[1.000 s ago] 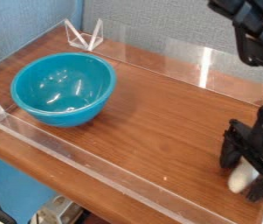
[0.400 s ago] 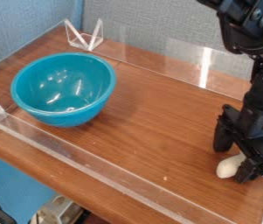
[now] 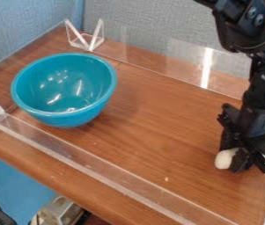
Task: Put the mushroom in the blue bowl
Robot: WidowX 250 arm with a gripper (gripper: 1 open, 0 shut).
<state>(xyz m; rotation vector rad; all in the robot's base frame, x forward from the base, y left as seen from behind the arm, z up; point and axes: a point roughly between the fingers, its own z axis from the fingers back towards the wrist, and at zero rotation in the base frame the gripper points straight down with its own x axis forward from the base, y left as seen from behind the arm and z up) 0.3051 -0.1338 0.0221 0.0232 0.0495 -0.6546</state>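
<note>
Camera view puts you above the near left corner of a wooden table (image 3: 158, 114), whose brown top is fenced by low clear acrylic walls (image 3: 64, 145); the near wall runs diagonally across the foreground. Behind the table you see a grey-blue fabric backdrop (image 3: 146, 22).

Your black robot arm (image 3: 254, 35) comes in from the upper right and drops straight down to the table at the right side. On the left, well apart from the arm, sits the blue bowl (image 3: 62, 88), upright and glossy turquoise, close to the left wall and with nothing visible inside.

At the far left corner you find two small clear triangular brackets (image 3: 86, 36) standing on the wall's edge.

Your gripper (image 3: 243, 159) points down at the tabletop on the near right, its black fingers drawn in and pinching the mushroom (image 3: 225, 159). Only a cream-white piece of the mushroom shows, bulging out at the gripper's left side, low against the wood. You cannot tell whether it still touches the table. The cap is hidden by the fingers.
</note>
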